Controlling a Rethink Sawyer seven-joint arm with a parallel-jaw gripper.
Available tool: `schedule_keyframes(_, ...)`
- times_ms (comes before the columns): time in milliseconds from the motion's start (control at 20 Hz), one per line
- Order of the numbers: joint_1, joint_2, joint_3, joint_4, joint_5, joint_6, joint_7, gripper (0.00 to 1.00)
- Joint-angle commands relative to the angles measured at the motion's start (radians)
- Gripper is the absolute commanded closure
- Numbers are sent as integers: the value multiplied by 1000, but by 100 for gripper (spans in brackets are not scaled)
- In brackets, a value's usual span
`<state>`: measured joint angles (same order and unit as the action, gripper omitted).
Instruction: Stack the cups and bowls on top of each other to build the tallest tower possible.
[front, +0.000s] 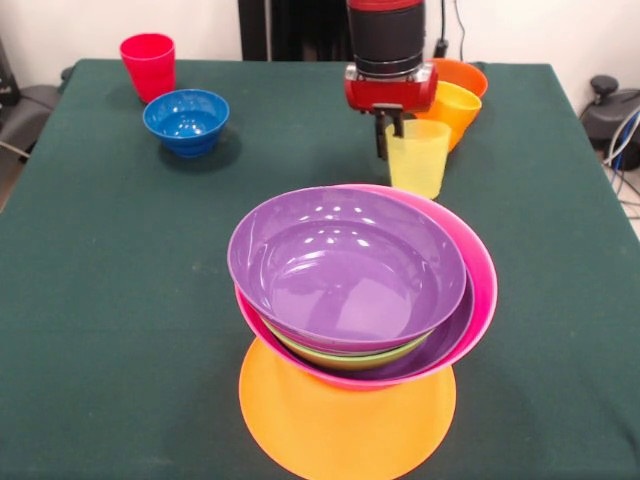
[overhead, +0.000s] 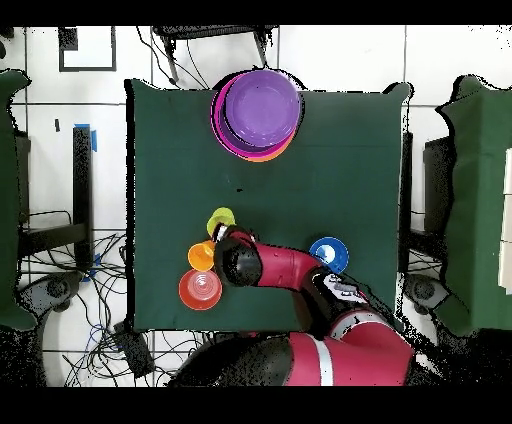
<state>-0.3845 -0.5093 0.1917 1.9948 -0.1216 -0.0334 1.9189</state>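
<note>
Yellow cup (front: 418, 157) stands upright on the table (front: 90, 300), long axis vertical, rim up, its wall between the jaws' fingers. One dark finger sits at its rim on the side away from me; I can't tell if the jaws are open or closed on it. Orange-yellow cup (front: 451, 110) and red-orange bowl (front: 464, 75) are just behind. The tower (front: 362, 300) sits well out from the jaws, toward the front camera.
</note>
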Motion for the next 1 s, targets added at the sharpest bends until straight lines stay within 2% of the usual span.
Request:
schedule_keyframes(50,18,27,53,-48,-19,26,92,100)
schedule_keyframes(300,-6,-30,79,-14,-3,55,107,100)
schedule_keyframes(600,-19,-182,107,27,40,181,105,100)
schedule_keyframes(850,-30,-237,117,4,72,267,96,100)
schedule_keyframes(1000,-28,-233,119,-12,81,269,101,100)
